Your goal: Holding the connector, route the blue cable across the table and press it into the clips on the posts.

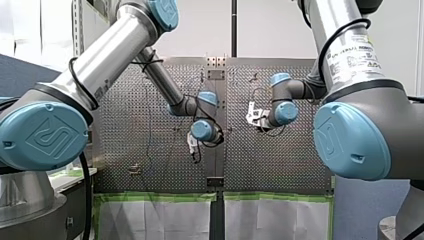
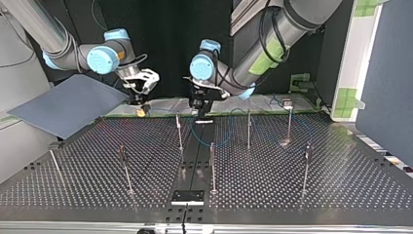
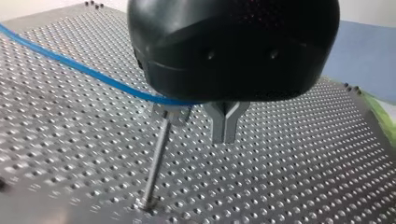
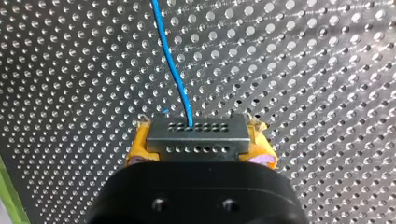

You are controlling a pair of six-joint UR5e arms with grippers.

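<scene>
Far edge of perforated steel table (image 2: 341,185), top view's left: right pincer (image 4: 200,145) pinching grey metal connector block (image 4: 196,133), thin blue cable (image 4: 176,79) leading ahead. Left pincer (image 2: 198,103), grip state indeterminable, beside slim metal post (image 3: 156,163). Risk: slack cable misses post; tug dislodges connector.

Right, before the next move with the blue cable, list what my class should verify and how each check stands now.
1. Grip on connector by right claw: ok, between yellow pads.
2. Run of blue cable out of connector: ok, no tangle in sight.
3. Seating of cable in clip on post by left claw: cannot tell, claw body hides it.
4. Left claw's hold on cable: cannot tell.
</scene>
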